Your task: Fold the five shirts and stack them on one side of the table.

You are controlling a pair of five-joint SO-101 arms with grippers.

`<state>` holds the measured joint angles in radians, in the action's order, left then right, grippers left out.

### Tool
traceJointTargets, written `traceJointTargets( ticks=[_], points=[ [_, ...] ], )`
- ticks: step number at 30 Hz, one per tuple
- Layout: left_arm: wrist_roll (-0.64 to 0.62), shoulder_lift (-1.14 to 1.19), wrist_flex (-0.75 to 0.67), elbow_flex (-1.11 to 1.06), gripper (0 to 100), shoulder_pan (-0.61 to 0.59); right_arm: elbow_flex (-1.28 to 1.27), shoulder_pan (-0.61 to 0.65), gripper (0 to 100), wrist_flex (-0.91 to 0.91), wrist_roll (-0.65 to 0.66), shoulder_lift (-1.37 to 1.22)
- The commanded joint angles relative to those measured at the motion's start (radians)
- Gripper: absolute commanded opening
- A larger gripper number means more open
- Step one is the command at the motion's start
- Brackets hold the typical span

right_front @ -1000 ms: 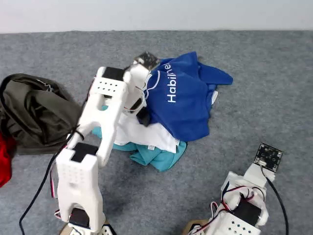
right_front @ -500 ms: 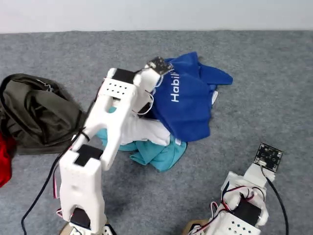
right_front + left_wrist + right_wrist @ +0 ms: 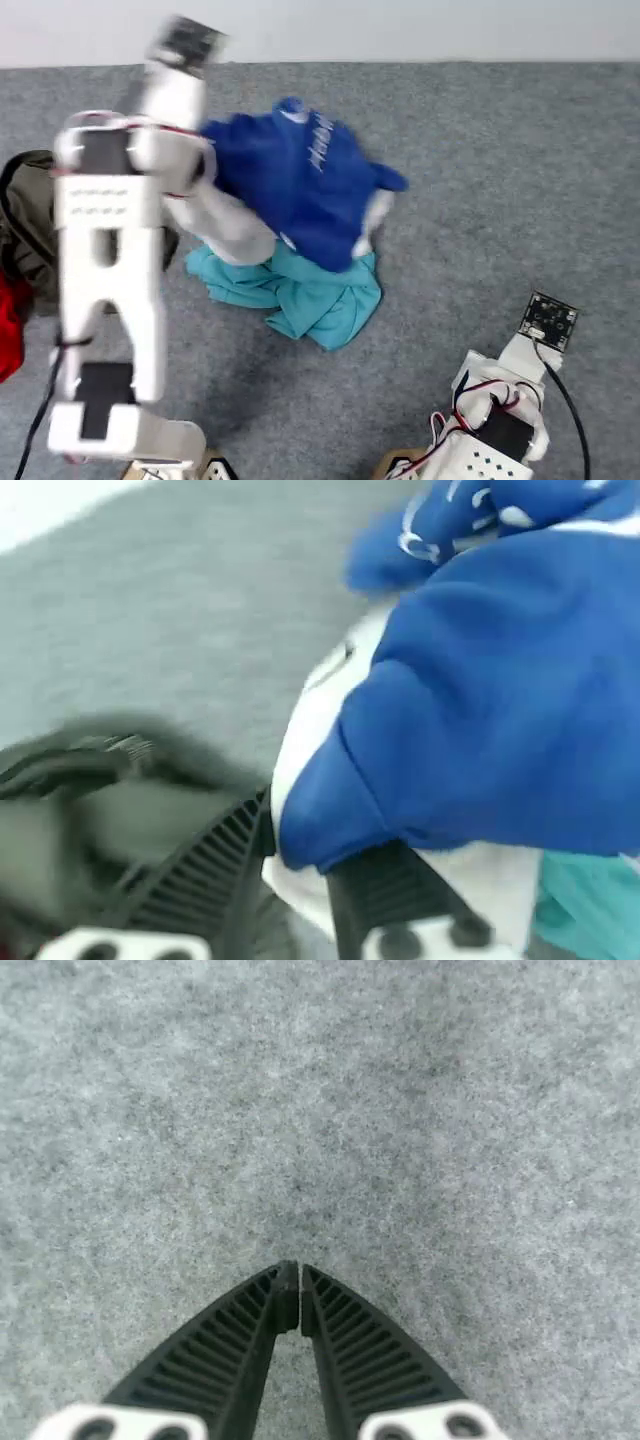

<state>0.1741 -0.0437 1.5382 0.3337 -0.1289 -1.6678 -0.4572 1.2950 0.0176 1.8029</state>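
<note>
One blue shirt [image 3: 300,190], one white shirt [image 3: 305,740], one teal shirt [image 3: 320,295], one olive shirt [image 3: 25,225] and one red shirt [image 3: 8,335] are counted, five altogether. Two arms are shown: left arm [image 3: 108,260], right arm [image 3: 500,425].

White lettering on the blue shirt [image 3: 290,200], too blurred to read

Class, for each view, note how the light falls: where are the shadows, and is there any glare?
High view: soft, even light; the crumpled teal shirt casts a faint shadow on the grey carpet; no glare. Left wrist view: the blue printed shirt shades the white shirt beneath it. Right wrist view: flat light, no hard shadow or glare around the black ribbed tool.
</note>
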Motion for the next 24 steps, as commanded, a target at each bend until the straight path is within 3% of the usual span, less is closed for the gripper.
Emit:
traceJointTargets(
  ticks=[1, 8, 13, 21, 24],
  points=[
    [-0.043, -0.146, -0.075, 0.038, 1, -0.218, -0.015, -0.012, 1.1, 0.008, 0.006, 0.001],
    [-0.043, -0.173, -0.23, 0.035, 1, -0.582, -0.015, -0.012, 1.1, 0.008, 0.006, 0.001],
    [-0.043, -0.172, -0.327, 0.03, 1, -0.749, -0.015, -0.012, 1.1, 0.008, 0.006, 0.001],
    [-0.023, -0.172, -0.338, 0.028, 3, -0.779, -0.015, -0.012, 1.1, 0.008, 0.006, 0.001],
    [0.048, -0.172, -0.259, 0.028, 14, -0.779, -0.015, -0.012, 1.1, 0.008, 0.006, 0.001]
  ],
)
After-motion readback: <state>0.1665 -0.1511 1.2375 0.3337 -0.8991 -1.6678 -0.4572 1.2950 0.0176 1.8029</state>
